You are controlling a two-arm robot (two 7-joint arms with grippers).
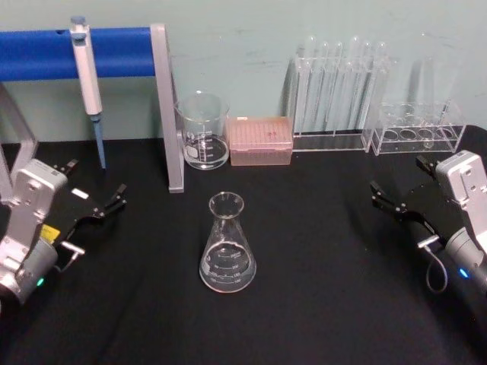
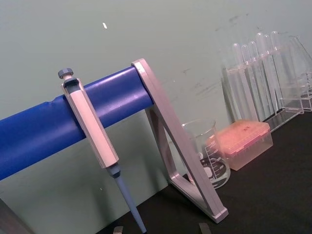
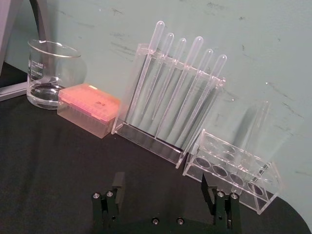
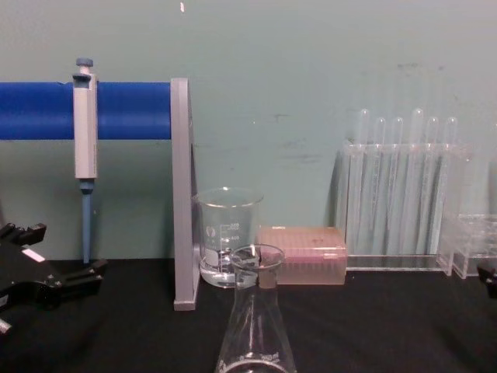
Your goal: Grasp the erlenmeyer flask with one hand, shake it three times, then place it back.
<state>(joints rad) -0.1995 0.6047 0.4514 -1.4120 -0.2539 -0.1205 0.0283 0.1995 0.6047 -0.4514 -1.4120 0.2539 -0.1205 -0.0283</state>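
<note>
The erlenmeyer flask (image 1: 227,247) stands upright on the black table, centre front, with nothing touching it. It is clear glass with white graduation marks. In the chest view the flask (image 4: 256,326) rises at the bottom centre. My left gripper (image 1: 97,179) rests open near the table's left edge, well to the left of the flask, and it shows at the chest view's left edge (image 4: 66,252). At the right side my right gripper (image 1: 396,175) also stands open, far from the flask. Its two fingers (image 3: 117,183) point toward the racks, with nothing between them.
Behind the flask stand a glass beaker (image 1: 204,133), a pink tip box (image 1: 261,141), a clear rack of test tubes and a small tube rack (image 1: 421,129). A blue-bar stand (image 1: 169,106) at back left holds a pipette (image 1: 90,76).
</note>
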